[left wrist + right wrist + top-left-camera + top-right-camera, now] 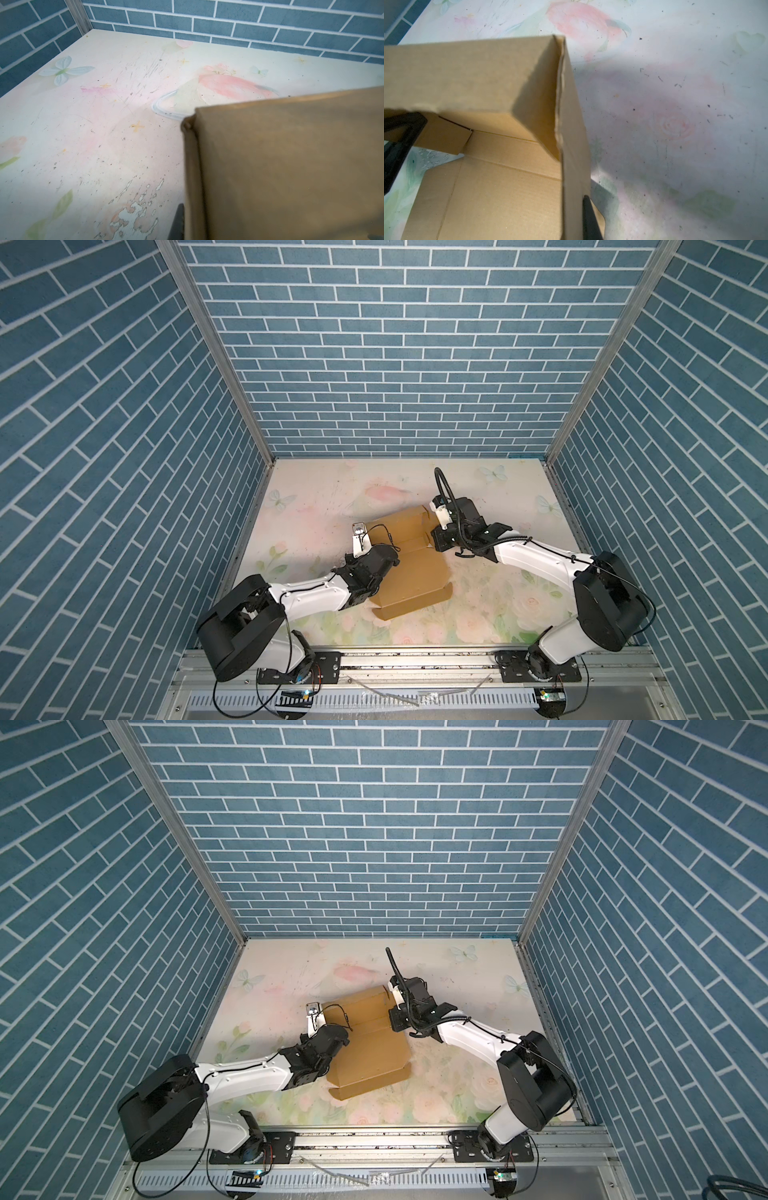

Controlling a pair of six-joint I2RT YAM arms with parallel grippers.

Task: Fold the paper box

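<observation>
The paper box (411, 576) (370, 1056) is plain brown corrugated cardboard lying mid-table in both top views, its far part raised into walls and its near panel flat. My left gripper (380, 558) is shut on the box's left wall. In the left wrist view that wall (291, 166) fills the lower right of the frame, with one dark finger (177, 222) against its outer face. My right gripper (436, 541) is shut on the right wall (573, 124); one finger (589, 218) presses its outer side and the other is on its inner side.
The floral table mat (316, 506) is bounded by blue brick-pattern walls (399, 364) at the back and both sides. An aluminium rail (415, 659) with both arm bases runs along the front. The box's front lip (415, 601) stands slightly off the mat.
</observation>
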